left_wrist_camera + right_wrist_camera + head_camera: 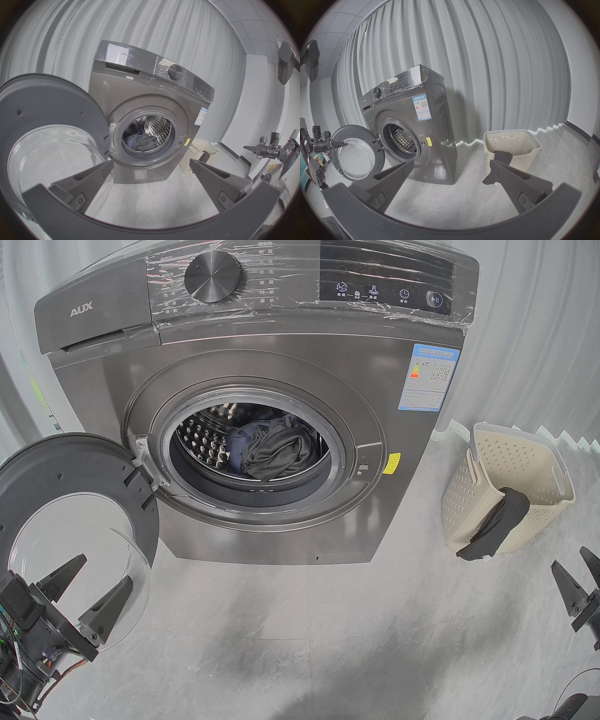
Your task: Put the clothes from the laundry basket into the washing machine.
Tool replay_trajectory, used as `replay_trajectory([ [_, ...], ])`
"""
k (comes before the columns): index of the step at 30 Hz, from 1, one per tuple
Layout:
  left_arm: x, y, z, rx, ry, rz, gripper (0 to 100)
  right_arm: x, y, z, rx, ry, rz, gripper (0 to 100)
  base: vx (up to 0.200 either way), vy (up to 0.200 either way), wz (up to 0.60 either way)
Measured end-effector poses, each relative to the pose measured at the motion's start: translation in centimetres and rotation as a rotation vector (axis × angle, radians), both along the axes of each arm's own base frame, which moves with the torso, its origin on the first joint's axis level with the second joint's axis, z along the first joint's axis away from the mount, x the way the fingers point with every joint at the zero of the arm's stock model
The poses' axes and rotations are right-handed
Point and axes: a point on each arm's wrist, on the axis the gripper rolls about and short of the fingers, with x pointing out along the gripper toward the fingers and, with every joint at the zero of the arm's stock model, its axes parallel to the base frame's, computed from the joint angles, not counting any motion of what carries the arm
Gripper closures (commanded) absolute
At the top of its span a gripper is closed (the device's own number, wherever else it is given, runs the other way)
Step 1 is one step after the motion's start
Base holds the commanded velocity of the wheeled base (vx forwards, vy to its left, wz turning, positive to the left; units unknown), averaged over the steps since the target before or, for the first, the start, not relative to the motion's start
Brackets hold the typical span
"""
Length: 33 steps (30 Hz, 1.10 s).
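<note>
Now dark garment (500,521) over basket (460,495) rim, apart from right hand (570,557), spread, empty.

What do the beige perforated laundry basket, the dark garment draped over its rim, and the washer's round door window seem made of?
Beige perforated laundry basket: likely moulded plastic, matte; rigid walls with regular punched holes. Dark garment: soft matte fabric; it hangs limp and folds. Round door window: clear glass or plastic, glossy; the floor shows through it.
</note>
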Motion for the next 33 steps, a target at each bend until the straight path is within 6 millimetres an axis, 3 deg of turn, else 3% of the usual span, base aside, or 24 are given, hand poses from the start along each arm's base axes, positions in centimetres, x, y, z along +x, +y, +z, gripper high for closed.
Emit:
replay_trajectory([
  [7, 0.1, 0.3, -0.1, -0.006, 0.005, 0.026, 0, -0.5, -0.2, 0.1, 0.003, -0.022, -0.011, 0, 0.000, -0.200, 0.00],
  [14, 0.1, 0.4, -0.1, -0.023, 0.008, 0.035, 0, -0.6, -0.2, 1.3, 0.015, -0.073, -0.019, 0, 0.000, 0.000, 0.00],
  [22, 0.1, 0.3, -0.1, -0.012, 0.008, 0.034, 0, -0.3, -0.2, 2.4, 0.020, -0.101, -0.015, 0, 0.000, -0.200, 0.00],
  [33, 0.2, 0.3, -0.5, 0.010, 0.046, 0.034, 0, -0.2, -0.3, 2.5, 0.065, -0.094, -0.035, 0, 0.000, -0.018, 0.00],
])
